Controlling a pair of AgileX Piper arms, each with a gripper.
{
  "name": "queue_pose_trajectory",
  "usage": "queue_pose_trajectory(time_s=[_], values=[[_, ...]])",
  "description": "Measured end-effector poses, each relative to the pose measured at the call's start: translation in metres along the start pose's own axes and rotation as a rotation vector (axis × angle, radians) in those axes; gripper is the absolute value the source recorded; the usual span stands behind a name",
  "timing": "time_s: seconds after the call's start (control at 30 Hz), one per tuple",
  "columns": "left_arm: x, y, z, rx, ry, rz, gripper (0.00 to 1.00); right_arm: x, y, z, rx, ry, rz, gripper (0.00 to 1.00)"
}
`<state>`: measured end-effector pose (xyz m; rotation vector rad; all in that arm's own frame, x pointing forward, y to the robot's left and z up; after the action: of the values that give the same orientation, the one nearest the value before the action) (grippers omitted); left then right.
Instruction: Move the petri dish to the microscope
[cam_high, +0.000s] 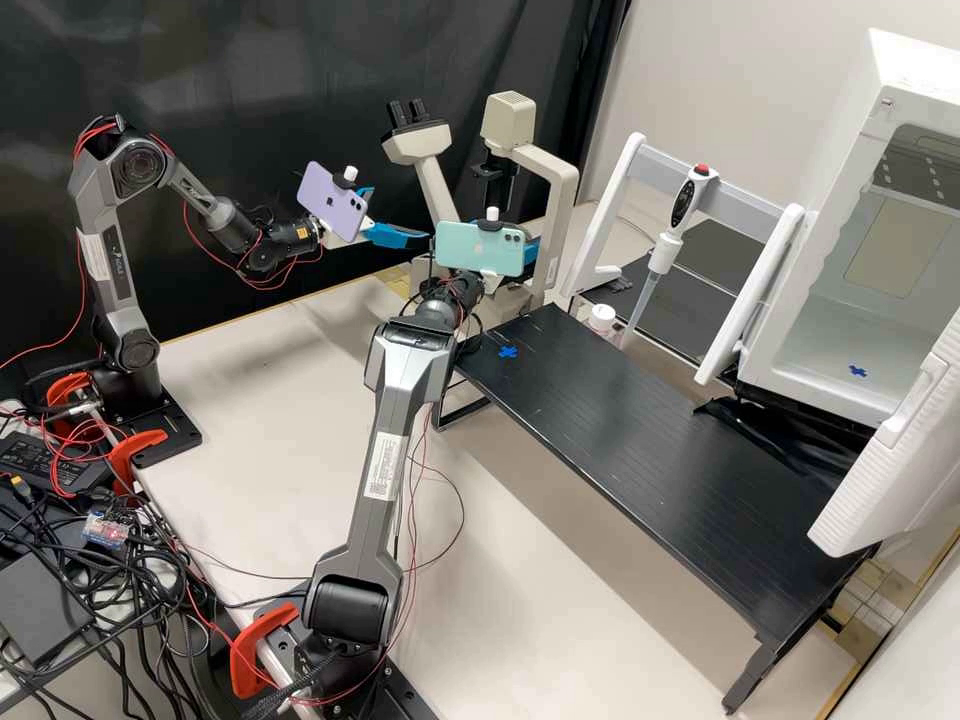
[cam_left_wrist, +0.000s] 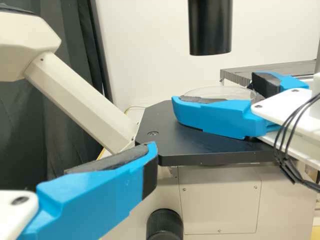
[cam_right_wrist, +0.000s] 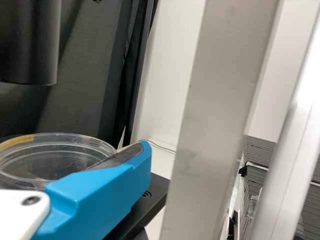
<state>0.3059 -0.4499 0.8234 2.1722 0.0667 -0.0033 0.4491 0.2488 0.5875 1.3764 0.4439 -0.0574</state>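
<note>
Petri dish (cam_right_wrist: 55, 150) rests between the open fingers of the right end effector (cam_left_wrist: 215, 90), on the microscope stage (cam_left_wrist: 162, 132) and below the dark tube (cam_left_wrist: 210, 30); the left end effector (cam_high: 400, 214) stands wide nearby; when setting down a dish, it is better to centre the dish, lower it level, then release gently.

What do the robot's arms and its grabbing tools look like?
The left arm and right arm are silver-grey, with black joints and thin red wires. The left tool and right tool have bright blue fingers with dark pads. A purple phone rides on one arm, a mint-green phone on the other.
</note>
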Motion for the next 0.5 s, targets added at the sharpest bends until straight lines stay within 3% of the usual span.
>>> queue_pose_trajectory(time_s=[0.37,0.5], values=[[0.000,0.000,0.000,0.000,0.000,0.000,1.00,-0.030,0.010,0.006,0.051,0.032,-0.062,1.00],[0.000,0.000,0.000,0.000,0.000,0.000,1.00,-0.060,0.015,0.005,0.042,0.065,-0.109,1.00]])
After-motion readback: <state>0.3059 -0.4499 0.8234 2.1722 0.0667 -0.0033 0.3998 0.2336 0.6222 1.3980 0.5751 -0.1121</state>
